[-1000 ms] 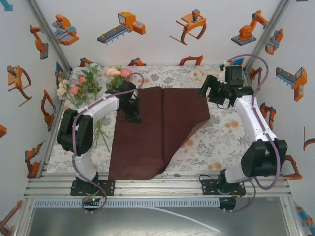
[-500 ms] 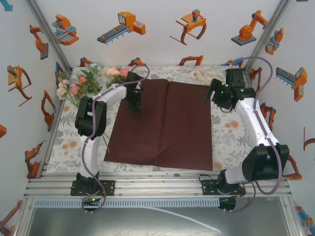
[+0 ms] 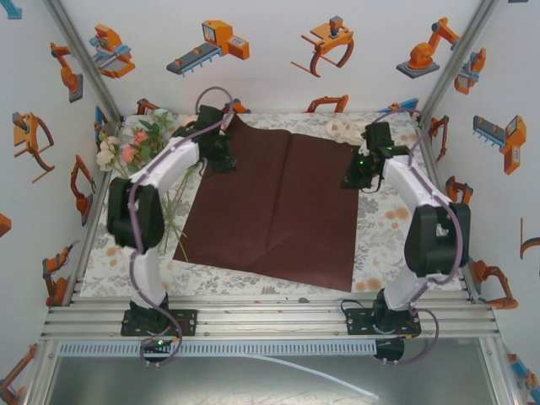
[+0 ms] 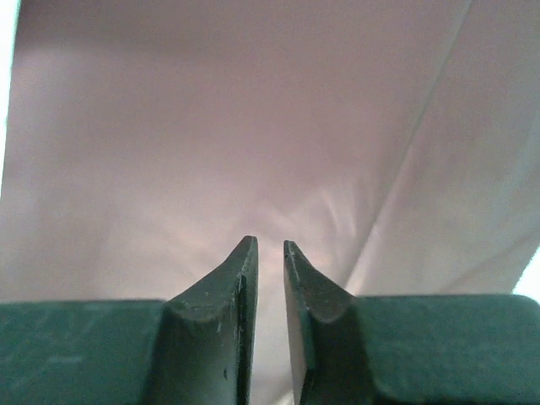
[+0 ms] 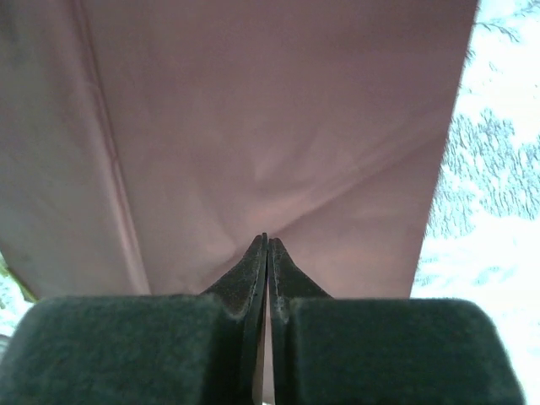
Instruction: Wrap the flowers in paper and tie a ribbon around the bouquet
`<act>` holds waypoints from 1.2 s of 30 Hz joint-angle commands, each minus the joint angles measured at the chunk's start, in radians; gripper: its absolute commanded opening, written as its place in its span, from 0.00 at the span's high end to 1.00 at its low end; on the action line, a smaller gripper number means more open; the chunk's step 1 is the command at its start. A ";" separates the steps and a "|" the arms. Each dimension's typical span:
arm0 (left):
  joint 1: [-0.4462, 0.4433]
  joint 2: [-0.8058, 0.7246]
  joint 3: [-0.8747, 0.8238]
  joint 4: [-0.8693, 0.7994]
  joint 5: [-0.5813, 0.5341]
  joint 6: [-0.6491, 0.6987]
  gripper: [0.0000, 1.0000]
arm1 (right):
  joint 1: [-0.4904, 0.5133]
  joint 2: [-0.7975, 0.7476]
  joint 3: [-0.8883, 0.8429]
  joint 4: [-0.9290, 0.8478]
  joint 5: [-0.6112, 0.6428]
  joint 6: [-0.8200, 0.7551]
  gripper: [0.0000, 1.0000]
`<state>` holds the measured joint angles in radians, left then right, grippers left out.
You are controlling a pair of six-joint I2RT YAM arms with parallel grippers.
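Observation:
The dark red paper (image 3: 278, 211) lies spread over the table, with one crease down its middle. My left gripper (image 3: 221, 160) is at the paper's far left corner, which is lifted a little. In the left wrist view the left gripper (image 4: 268, 243) is a little open over the paper (image 4: 211, 126), and wrinkles run out from its tips. My right gripper (image 3: 354, 180) is at the far right edge; in the right wrist view it (image 5: 267, 237) is shut on the paper (image 5: 278, 110). The flowers (image 3: 126, 148) lie at the far left, their stems running under the left arm. A cream bundle (image 3: 342, 126), perhaps the ribbon, lies behind the paper.
A leaf-printed cloth (image 3: 396, 228) covers the table and shows beside the paper (image 5: 489, 169). White walls with orange robot pictures stand at the back and both sides. An aluminium rail (image 3: 270, 316) runs along the near edge.
The folded-over paper has been opened flat and turned. My left gripper has pulled its corner back and to the left. My right gripper has come down onto the right edge and shut.

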<state>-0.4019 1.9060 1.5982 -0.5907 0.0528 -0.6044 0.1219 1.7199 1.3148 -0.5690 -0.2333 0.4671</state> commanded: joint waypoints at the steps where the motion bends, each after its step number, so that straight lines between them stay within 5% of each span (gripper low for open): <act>1: 0.014 -0.151 -0.217 -0.041 -0.037 -0.212 0.85 | 0.009 0.090 0.048 0.138 0.088 0.052 1.00; 6: 0.013 -0.247 -0.439 0.012 -0.004 -0.263 1.00 | 0.009 0.251 0.158 0.147 0.116 0.057 1.00; 17: 0.008 -0.093 -0.415 0.064 0.041 -0.159 1.00 | 0.003 0.317 0.155 0.041 0.251 0.135 1.00; 30: 0.017 0.138 -0.156 0.055 -0.002 -0.024 1.00 | -0.041 -0.019 -0.322 0.083 0.343 0.249 1.00; 36: 0.016 0.225 0.024 0.066 0.032 0.030 1.00 | -0.040 -0.206 -0.525 0.182 0.236 0.290 1.00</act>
<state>-0.3862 2.1052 1.5517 -0.5297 0.0692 -0.6315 0.0841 1.5566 0.8352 -0.4259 0.0414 0.7193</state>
